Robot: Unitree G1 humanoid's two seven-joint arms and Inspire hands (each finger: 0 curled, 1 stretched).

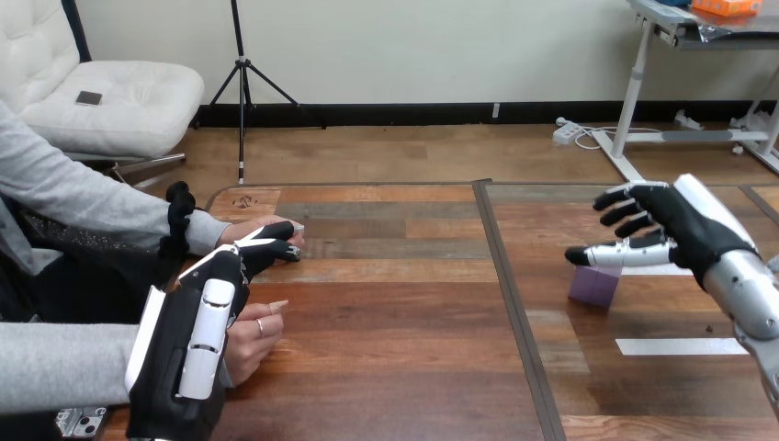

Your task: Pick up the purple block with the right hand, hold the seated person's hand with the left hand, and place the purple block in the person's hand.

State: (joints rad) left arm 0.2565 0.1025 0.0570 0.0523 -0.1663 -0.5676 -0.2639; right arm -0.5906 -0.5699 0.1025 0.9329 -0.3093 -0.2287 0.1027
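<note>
Evidently the purple block [594, 287] sits on the surface [413, 312] at the right side, just below the right hand [684, 220], whose fingers are spread apart and hold nothing. It looks like a small, rigid, light cube with flat faces, probably smooth enough to slip. Pinching two opposite side faces between thumb and fingers seems the best hold. The left hand [197, 340] lies against the person's nearer hand [253, 335]; whether it grips that hand I cannot tell.
</note>
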